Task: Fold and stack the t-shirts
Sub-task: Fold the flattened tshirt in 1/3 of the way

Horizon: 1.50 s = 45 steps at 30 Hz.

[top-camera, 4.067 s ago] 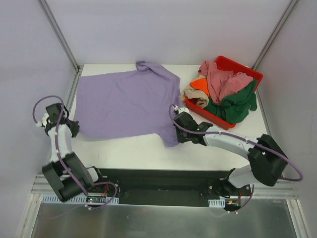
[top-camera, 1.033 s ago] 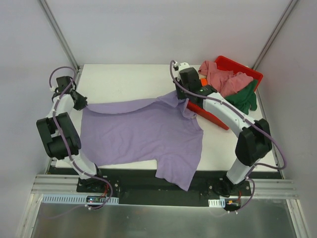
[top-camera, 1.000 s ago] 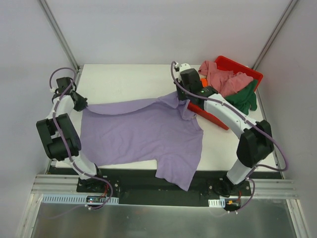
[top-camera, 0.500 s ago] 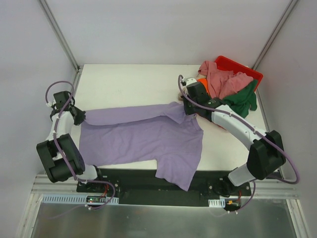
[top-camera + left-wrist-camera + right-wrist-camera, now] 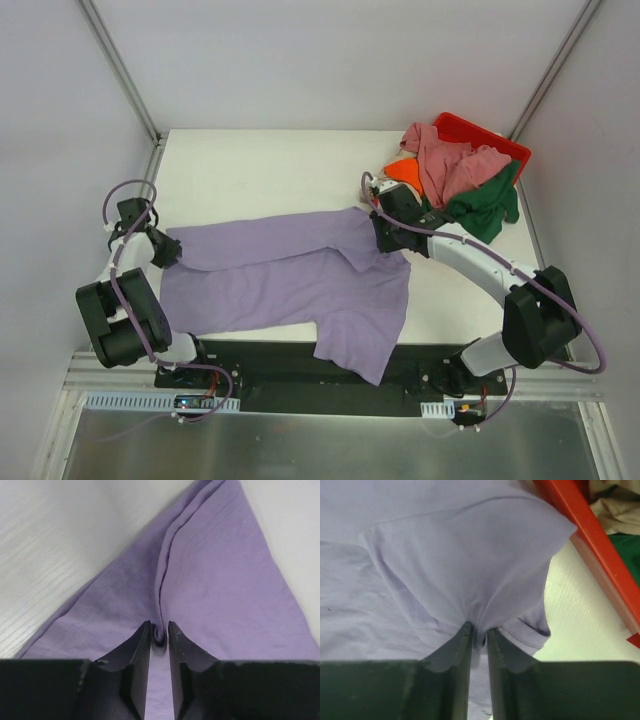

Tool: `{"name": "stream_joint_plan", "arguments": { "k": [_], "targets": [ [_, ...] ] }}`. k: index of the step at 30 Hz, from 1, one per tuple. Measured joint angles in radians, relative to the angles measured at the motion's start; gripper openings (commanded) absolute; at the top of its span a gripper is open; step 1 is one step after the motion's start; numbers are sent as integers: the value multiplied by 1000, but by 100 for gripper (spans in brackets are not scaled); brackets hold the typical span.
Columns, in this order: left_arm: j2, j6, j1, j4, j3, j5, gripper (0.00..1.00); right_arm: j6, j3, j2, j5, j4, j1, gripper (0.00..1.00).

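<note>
t-shirt (image 5: 290, 275) is lying across the bench's (image 5: 260, 165) near half, one corner hanging over the front edge; bin (image 5: 487, 132) is sitting back-right, holding the other t-shirts (image 5: 455, 180).

What sits around me: table, bin, frame and walls.

From above, a white table (image 5: 260, 165) fills the middle of the frame, and a red plastic bin (image 5: 483, 130) stands on it at the upper right, turned at an angle to the table's edges. In my right wrist view the bin's red wall (image 5: 592, 537) cuts diagonally across the upper right corner, with white tabletop (image 5: 575, 625) below it. My left wrist view shows faint grain on the tabletop (image 5: 55, 535) at upper left. Two metal posts (image 5: 118, 68) (image 5: 562, 66) slant up from the far corners against pale grey walls (image 5: 330, 55). A black plate (image 5: 320, 362) runs under the table's lower edge, and below it a brushed metal sheet (image 5: 320, 445) spans the bottom.
</note>
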State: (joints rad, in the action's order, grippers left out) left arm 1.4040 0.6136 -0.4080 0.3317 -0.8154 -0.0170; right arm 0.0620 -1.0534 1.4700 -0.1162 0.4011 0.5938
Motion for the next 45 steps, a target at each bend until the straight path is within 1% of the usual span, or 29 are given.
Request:
{"name": "stream_joint_plan", "arguments": {
  "k": [1,2,3,5,6,7,8,9,10,13,15,16,18,21,25,27,30,36,41,45],
  "targets": [
    [0,-1,0,6,4,3,39,-5,1,1,-3,9,0,44],
    [0,0,0,16,6,10,46,-9,1,3,-5,19,0,55],
    [0,2,0,26,6,23,55,-11,1,4,-8,31,1,62],
    [-1,8,0,48,5,44,71,-13,1,4,-11,58,3,75],
    [-3,11,0,66,3,55,80,-14,1,3,-14,73,4,79],
    [-8,17,-2,87,-1,66,92,-15,1,2,-18,85,7,84],
    [-15,23,-4,108,-8,75,99,-13,1,-2,-23,98,10,87],
    [-27,28,-6,130,-18,82,99,-12,1,-8,-29,110,13,95],
    [-47,33,-6,150,-29,89,99,-10,1,-16,-34,117,13,96],
    [-117,48,-6,187,-79,87,99,-2,-8,-46,-44,137,16,98],
    [-152,50,-5,193,-114,54,99,0,-35,-45,-41,140,16,100],
    [-159,49,0,193,-137,31,99,0,-56,-37,-33,141,16,96],
    [-146,47,24,185,-180,-15,99,2,-106,-8,-6,128,16,96],
    [-63,31,79,154,-231,-110,99,8,-184,75,39,96,16,96],
    [136,14,121,112,-259,-215,99,13,-293,230,53,78,11,96],
    [218,2,121,110,-259,-237,99,10,-304,270,51,72,-3,96],
    [311,-16,119,106,-259,-244,99,-5,-278,283,55,50,-50,96],
    [357,-27,91,105,-278,-248,99,-35,-240,290,128,11,-143,96],
    [391,-27,2,107,-308,-316,99,-37,-226,315,213,-41,-141,96],
    [423,-30,-68,107,-344,-352,99,-37,-227,364,251,-67,-132,96]
  ]
}}
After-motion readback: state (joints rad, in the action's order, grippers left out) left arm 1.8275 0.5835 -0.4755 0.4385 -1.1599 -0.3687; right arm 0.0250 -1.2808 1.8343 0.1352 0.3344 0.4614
